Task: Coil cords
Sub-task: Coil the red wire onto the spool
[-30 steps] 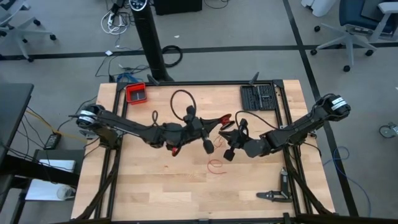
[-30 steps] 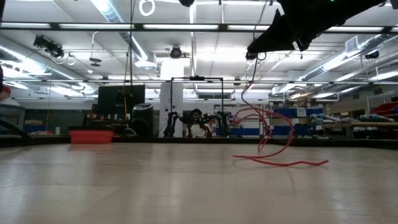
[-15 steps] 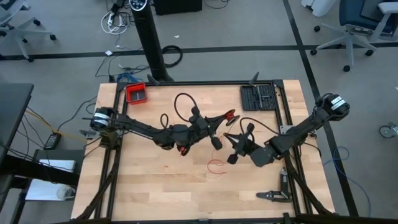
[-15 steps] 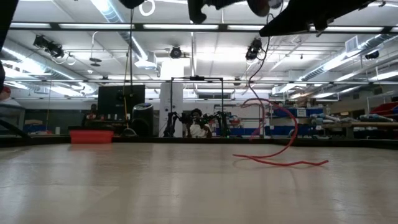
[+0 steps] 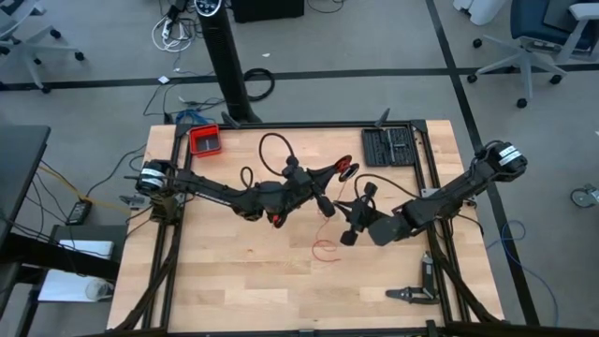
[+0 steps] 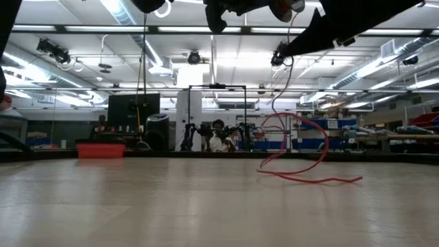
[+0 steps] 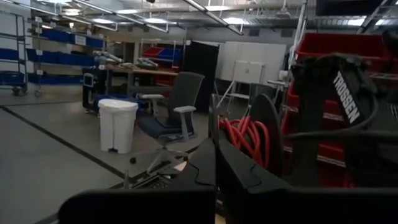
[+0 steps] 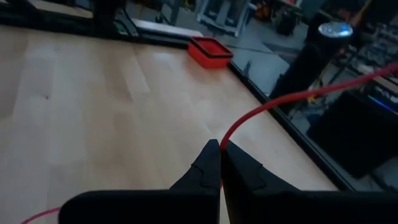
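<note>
Both dark arms reach inward over the pale wooden table (image 5: 234, 281) and meet near its middle. The left gripper (image 5: 343, 168) is raised and tilted, clenched on a small coiled bundle of the thin red cord (image 7: 247, 135), which only the left wrist view shows wound in loops. The right gripper (image 8: 219, 149) sits lower, pinching a strand of that cord between closed fingertips. The low view shows the loose remainder (image 6: 302, 154) hanging down in open loops onto the tabletop. A red rectangular tray (image 5: 205, 140) lies near the table's far left corner.
</note>
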